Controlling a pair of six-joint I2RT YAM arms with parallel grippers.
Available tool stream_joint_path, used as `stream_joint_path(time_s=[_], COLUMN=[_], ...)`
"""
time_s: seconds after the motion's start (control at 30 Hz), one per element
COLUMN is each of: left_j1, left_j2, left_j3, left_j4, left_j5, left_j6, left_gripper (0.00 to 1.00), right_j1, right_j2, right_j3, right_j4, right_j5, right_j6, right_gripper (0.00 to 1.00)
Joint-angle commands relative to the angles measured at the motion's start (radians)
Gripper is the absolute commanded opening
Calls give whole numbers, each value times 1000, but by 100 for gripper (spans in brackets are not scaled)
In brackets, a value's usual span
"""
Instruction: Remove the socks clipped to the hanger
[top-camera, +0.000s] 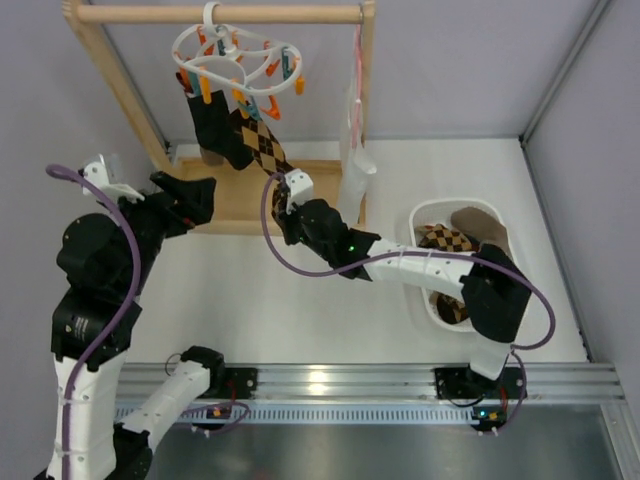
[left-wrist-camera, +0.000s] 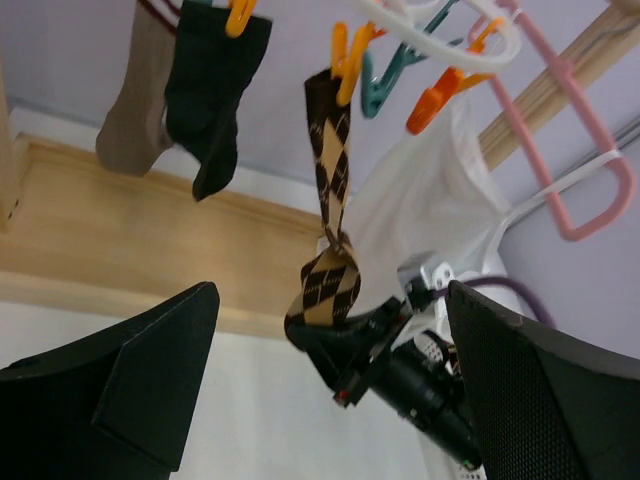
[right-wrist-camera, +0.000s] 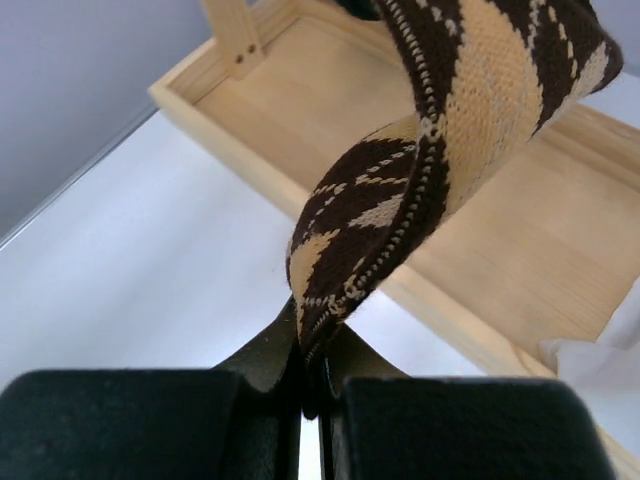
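We see the right gripper (right-wrist-camera: 310, 382) closed tight on the lower end of a brown-and-tan checked sock (left-wrist-camera: 330, 170). The cloth is pinched flat between the two black jaws, and above them it rises in a twisted fold. The top end of this sock hangs from an orange clip (left-wrist-camera: 348, 62) on the white hanger (top-camera: 240, 40), so the sock runs slanted from the clip down to the jaws.

The hanger hooks over the top bar of a wooden frame (top-camera: 230, 205) that stands at the far edge of the table (top-camera: 250, 290), toward its left corner. A black sock (left-wrist-camera: 215, 90) and a plain brown sock (left-wrist-camera: 140, 100) are clipped on the hanger too, to the left of the checked one.

The left gripper (top-camera: 200, 195) has its jaws wide apart and holds nothing. It stands over the left end of the frame base, beside the black sock and below it, apart from all the socks.

A white cloth (top-camera: 357, 170) hangs at the right post of the frame. Near the right edge of the table a white basket (top-camera: 425, 215) holds another checked sock and a brown one.
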Motion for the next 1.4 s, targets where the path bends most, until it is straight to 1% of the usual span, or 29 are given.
stream_joint_path(time_s=[0.0,0.03,0.07,0.13,0.17,0.2,0.23,0.33,0.43,0.57,0.77,0.97,1.07,1.17,1.27,1.3,1.37], left_j1=[6,5,5,5,5,5,5,5,5,5,5,9,22,55,126,159,186], left_j2=[128,156,183,257,277,308,322,374,423,464,506,547,578,611,639,645,661], left_j3=[124,152,178,252,275,305,324,375,411,412,396,410,431,451,448,448,438], left_j4=[34,34,35,34,32,35,35,37,40,64,113,153,167,190,239,250,277], left_j5=[66,77,112,129,184,200,204,204,218,217,215,207,235,305,402,448,476], left_j6=[2,3,5,6,3,-7,-14,-15,-14,-23,-49,-29,-26,-26,-44,-46,-49], left_gripper=[98,98,98,98,98,98,98,98,98,98,98,98,96,92,85,82,79], right_j1=[10,10,10,10,10,10,8,4,-5,-24,-79,-116,-123,-139,-159,-165,-168], right_j2=[-127,-150,-198,-242,-290,-311,-331,-397,-451,-483,-554,-597,-600,-614,-617,-618,-612], right_j3=[-90,-130,-153,-217,-239,-262,-302,-351,-376,-377,-412,-428,-416,-423,-423,-420,-411], right_j4=[45,41,42,52,58,65,75,78,75,49,21,-3,-24,-10,9,9,7], right_j5=[-168,-212,-229,-274,-284,-294,-304,-312,-347,-392,-418,-438,-446,-475,-522,-531,-558], right_j6=[2,10,13,19,20,16,14,11,16,25,54,62,56,85,111,117,122], right_gripper=[0,0,0,0,0,0,0,0,1,1,1,1,0,1,1,1,1])
